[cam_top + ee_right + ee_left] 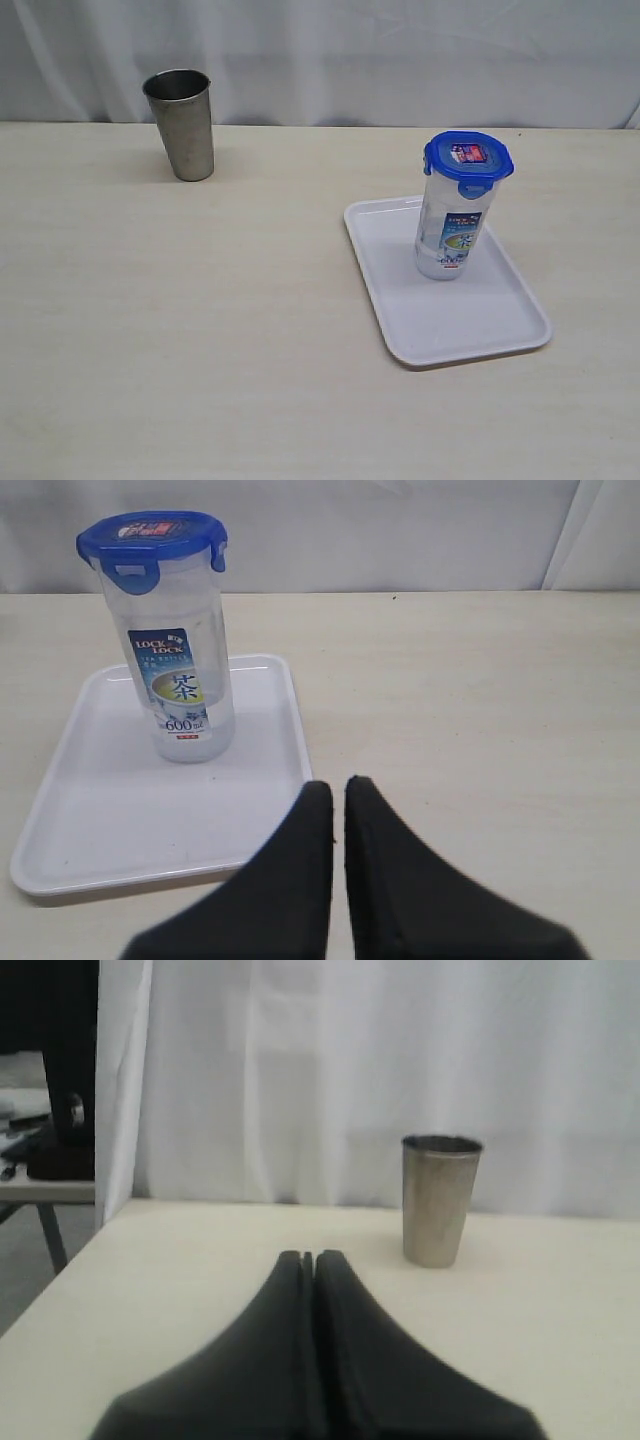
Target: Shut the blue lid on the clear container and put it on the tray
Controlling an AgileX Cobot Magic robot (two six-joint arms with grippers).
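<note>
**Task status**

1. The small bright blue rounded-square plastic lid [468,156] is sitting on the mouth of the tall transparent plastic container [446,232] with the blue-green printed label. The lid is lying level, and the side flaps that are showing are hanging folded down against the container wall. The flaps on the far side are hidden, so full locking cannot be confirmed.
2. The container is standing upright on the flat white rectangular plastic tray [500,320], on the far part of it, inside the raised rim. The tray is lying on the right half of the pale wooden table [200,350].
3. The grey stainless steel cup [181,124] is standing upright at the far left of the table, well apart from the tray. It is playing no part in the task.

**Gripper status**

- The left gripper [308,1257] is showing its black jaws pressed together with nothing between them. It is facing the steel cup and touching nothing.
- The right gripper [338,785] is showing its jaws drawn nearly together, with only a thin slit between them and nothing in it. It is hovering near the tray's near edge, apart from the container.

**Assessment**

Both steps are appearing complete: the lid is closing the container, and the container is resting on the tray. Nothing is appearing left to do, apart from the unverified far flaps.
</note>
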